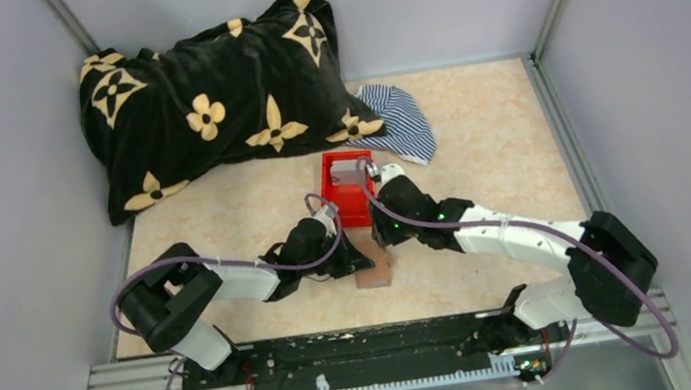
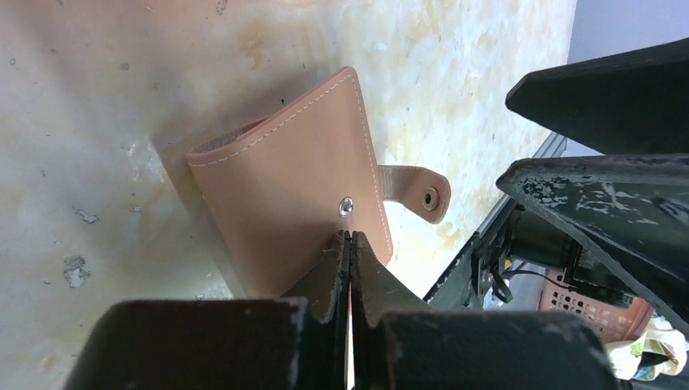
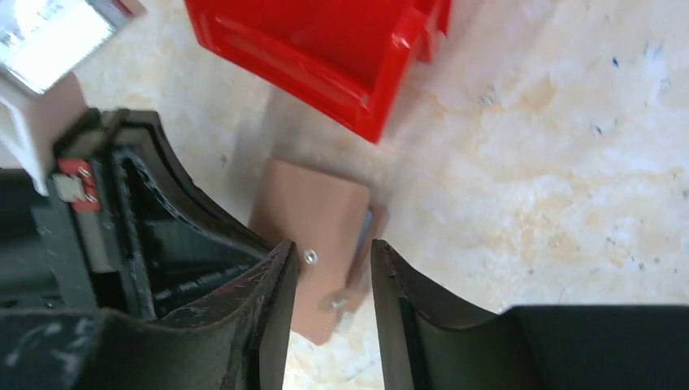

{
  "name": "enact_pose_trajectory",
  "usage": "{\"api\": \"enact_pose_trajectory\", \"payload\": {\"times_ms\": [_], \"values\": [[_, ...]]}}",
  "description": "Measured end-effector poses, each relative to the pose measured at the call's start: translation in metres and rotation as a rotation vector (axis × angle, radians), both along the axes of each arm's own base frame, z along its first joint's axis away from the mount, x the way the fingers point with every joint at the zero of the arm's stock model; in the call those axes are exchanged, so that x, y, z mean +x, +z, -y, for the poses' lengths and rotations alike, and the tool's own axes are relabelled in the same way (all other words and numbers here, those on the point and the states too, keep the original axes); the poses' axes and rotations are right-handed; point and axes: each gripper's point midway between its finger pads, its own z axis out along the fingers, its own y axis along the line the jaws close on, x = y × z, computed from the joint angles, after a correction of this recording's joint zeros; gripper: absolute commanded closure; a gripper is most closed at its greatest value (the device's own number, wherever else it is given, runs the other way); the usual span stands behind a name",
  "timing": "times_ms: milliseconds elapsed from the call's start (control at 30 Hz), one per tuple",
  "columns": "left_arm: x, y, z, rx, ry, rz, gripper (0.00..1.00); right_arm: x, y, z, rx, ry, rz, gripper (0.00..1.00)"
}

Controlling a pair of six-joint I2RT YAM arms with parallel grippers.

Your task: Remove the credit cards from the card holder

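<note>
Left fingers shut and pressing on the wallet's face, right fingers spread, empty, above it. Hold firm, open it wide, then fish for cards.

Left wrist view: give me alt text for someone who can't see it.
A folded brown card holder, tilted up off the pale speckled table, fills the centre, its snap strap undone and sticking out to the right. The left hand, fingers shut, meets its upper face just below the snap stud, apparently pressing it down.
</note>
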Motion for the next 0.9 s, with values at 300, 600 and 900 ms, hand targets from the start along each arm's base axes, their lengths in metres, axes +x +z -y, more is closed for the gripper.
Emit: {"api": "enact_pose_trajectory", "payload": {"times_ms": [300, 600, 900], "values": [[0.000, 0.000, 0.000, 0.000, -0.001, 0.001, 1.00, 0.005, -0.017, -0.015, -0.091, 0.019, -0.017, 1.00], [0.000, 0.000, 0.000, 0.001, -0.003, 0.002, 1.00, -0.027, -0.051, 0.013, -0.142, 0.020, -0.115, 1.00], [0.000, 0.001, 0.000, 0.008, -0.008, 0.008, 0.94, -0.041, -0.056, 0.023, -0.134, 0.029, -0.138, 1.00]]}}
